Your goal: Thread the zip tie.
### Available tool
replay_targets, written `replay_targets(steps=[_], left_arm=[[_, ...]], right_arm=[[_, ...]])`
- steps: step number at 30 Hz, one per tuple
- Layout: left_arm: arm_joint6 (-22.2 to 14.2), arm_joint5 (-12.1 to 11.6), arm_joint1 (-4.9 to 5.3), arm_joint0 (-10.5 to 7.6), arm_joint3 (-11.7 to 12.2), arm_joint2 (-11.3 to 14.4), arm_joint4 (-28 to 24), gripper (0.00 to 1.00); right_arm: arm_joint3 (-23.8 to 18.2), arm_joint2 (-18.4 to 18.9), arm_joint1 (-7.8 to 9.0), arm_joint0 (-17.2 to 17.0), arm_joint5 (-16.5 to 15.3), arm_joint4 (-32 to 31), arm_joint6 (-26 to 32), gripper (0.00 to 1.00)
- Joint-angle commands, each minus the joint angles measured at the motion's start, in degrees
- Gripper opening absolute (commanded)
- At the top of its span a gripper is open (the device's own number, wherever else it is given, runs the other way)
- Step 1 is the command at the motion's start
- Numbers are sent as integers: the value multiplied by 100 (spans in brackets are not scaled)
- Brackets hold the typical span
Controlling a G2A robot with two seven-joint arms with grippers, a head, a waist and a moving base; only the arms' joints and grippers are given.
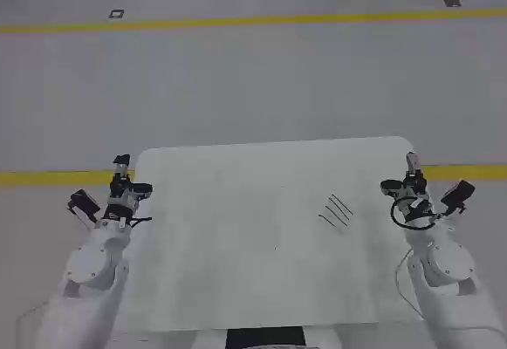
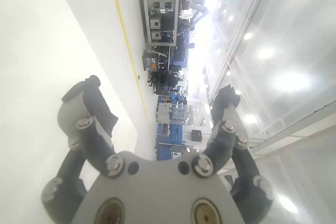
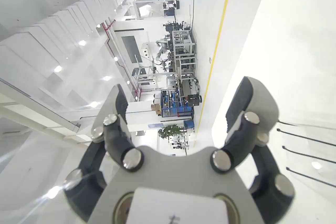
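Hovering at opposite edges of the table (image 1: 236,218), the left gripper (image 2: 160,87) and right gripper (image 3: 182,84) both show jaws wide and empty; zip ties (image 1: 336,211) lie untouched on it near the right one, so pickup seems pending, requiring a reach inward and down.

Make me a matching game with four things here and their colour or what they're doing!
Things:
1. zip ties
2. table
3. floor line
4. right tool

Match to:
A. yellow
B. white
C. black, lying flat
D. open, holding nothing

Pairs: 1-C, 2-B, 3-A, 4-D
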Motion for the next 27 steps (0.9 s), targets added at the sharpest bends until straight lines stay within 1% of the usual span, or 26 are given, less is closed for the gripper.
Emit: replay_targets(steps=[1,2,4,5,7,8,17,19,20,22,25,27], left_arm=[[0,0,0,0,0,0,0,100],[0,0,0,0,0,0,0,100],[0,0,0,0,0,0,0,100],[0,0,0,0,0,0,0,100],[0,0,0,0,0,0,0,100],[0,0,0,0,0,0,0,100],[0,0,0,0,0,0,0,100],[0,0,0,0,0,0,0,100],[0,0,0,0,0,0,0,100],[0,0,0,0,0,0,0,100],[0,0,0,0,0,0,0,100],[0,0,0,0,0,0,0,100]], right_arm=[[68,101,34,47,-58,-395,394,100],[87,149,46,70,-81,-477,536,100],[127,228,100,124,-176,-1008,1053,100],[158,256,113,142,-221,-1109,1201,100],[215,292,153,152,-370,-1504,1629,100],[243,313,159,153,-436,-1558,1697,100],[243,313,159,153,-436,-1558,1697,100],[169,303,173,205,-531,-1692,1846,100],[184,318,202,271,-619,-1948,2129,100],[269,368,250,471,-800,-2210,2652,100],[445,424,319,787,-1063,-2523,3359,100],[604,399,343,968,-1198,-2529,3687,100]])
